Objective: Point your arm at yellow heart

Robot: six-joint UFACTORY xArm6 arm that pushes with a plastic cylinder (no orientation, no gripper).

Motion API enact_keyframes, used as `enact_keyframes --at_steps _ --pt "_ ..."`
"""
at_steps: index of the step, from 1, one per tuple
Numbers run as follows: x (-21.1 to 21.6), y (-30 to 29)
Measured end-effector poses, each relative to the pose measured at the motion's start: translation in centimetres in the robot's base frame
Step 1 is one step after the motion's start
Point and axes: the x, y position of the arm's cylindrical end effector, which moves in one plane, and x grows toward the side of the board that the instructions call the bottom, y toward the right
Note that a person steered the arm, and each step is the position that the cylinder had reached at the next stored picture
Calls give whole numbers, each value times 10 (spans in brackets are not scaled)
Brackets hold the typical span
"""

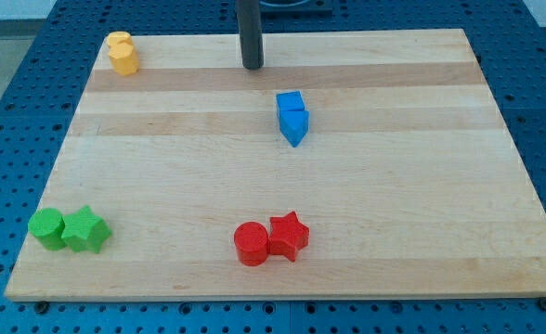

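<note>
A yellow heart (123,58) sits near the board's top left corner, with another yellow block (118,40) touching it just below. My tip (253,67) rests near the board's top edge, around the middle, well to the right of the yellow heart. It touches no block.
A blue cube (290,103) and a blue wedge-like block (294,126) touch just below and right of my tip. A green cylinder (46,227) and green star (85,231) sit at bottom left. A red cylinder (251,244) and red star (288,236) sit at bottom centre.
</note>
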Motion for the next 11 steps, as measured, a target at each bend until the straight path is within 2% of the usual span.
enact_keyframes --at_steps 3,4,6,8,9,11 --pt "-2 0" --pt "-7 -22" --pt "-50 -115" --pt "-72 -156" --pt "-72 -163" --pt "-71 -212"
